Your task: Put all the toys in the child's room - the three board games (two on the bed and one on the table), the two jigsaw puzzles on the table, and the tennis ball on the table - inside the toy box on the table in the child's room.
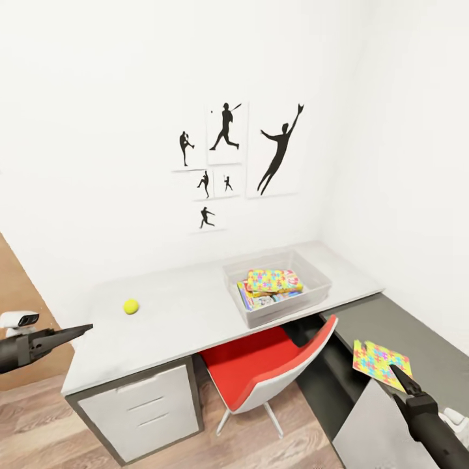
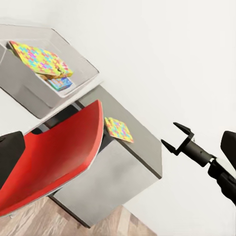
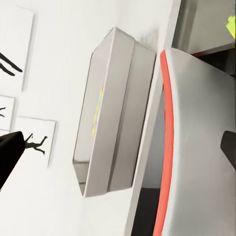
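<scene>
The toy box (image 1: 319, 285) stands on the table (image 1: 189, 312) at the right, also seen in the left wrist view (image 2: 29, 93). In it, one jigsaw puzzle (image 1: 273, 280) (image 2: 37, 58) lies on top of printed board games (image 1: 260, 301). The tennis ball (image 1: 131, 306) rests on the table's left part. A second jigsaw puzzle (image 1: 374, 360) (image 2: 118, 129) lies at the edge of the lower dark section. My right gripper (image 1: 395, 370) (image 2: 176, 137) hovers open near it, apart from it in the left wrist view. My left gripper (image 1: 86, 327) is open beside the table's left end.
A red chair (image 1: 260, 368) is pushed under the table in front of the toy box. White drawers (image 1: 146, 407) stand under the table's left end. Baseball silhouette prints (image 1: 225, 127) hang on the white wall. Wood floor (image 1: 39, 430) lies at the left.
</scene>
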Tool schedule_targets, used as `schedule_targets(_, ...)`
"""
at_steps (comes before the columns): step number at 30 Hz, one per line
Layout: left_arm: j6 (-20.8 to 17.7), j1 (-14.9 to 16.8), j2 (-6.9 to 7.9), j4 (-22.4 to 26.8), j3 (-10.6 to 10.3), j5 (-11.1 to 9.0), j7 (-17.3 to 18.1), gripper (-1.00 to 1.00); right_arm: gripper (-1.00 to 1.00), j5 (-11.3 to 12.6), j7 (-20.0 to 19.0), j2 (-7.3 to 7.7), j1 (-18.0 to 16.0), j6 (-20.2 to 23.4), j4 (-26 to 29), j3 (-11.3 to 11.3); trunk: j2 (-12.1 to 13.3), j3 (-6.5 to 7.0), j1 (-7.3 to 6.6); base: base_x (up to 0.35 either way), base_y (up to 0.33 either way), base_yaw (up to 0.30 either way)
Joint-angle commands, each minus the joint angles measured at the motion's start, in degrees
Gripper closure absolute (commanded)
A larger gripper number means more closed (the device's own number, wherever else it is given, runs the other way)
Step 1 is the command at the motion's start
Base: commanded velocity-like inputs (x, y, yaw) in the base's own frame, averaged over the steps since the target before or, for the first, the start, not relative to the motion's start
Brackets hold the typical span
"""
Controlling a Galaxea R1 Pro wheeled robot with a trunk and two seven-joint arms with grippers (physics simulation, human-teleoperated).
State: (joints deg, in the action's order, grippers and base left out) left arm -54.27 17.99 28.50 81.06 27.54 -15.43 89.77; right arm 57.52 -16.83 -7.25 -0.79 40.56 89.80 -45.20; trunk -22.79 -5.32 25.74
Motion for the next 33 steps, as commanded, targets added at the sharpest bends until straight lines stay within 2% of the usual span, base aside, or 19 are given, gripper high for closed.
schedule_targets(1, -0.6, 0.0, 0.02, 0.1, 0.0, 0.0, 0.2, -1.00, -1.00, 0.0, -0.1, -0.05, -0.1, 0.4, 0.0, -0.2, -0.1, -0.16, 0.04, 0.065, 0.000, -0.240)
schedule_targets(12, -0.6, 0.5, -0.70, 0.4, -0.4, 0.1, 0.2, -1.00, -1.00, 0.1, 0.0, -0.12, -0.1, 0.3, 0.1, -0.3, -0.1, -0.52, 0.04, 0.137, 0.093, -0.244)
schedule_targets(33, -0.6, 0.5, -0.73, 0.4, -0.3, 0.1, 0.2, -1.00, -1.00, 0.0, 0.3, -0.14, -0.1, 0.2, 0.0, -0.3, -0.1, -1.62, 0.04, 0.008, 0.147, -0.198)
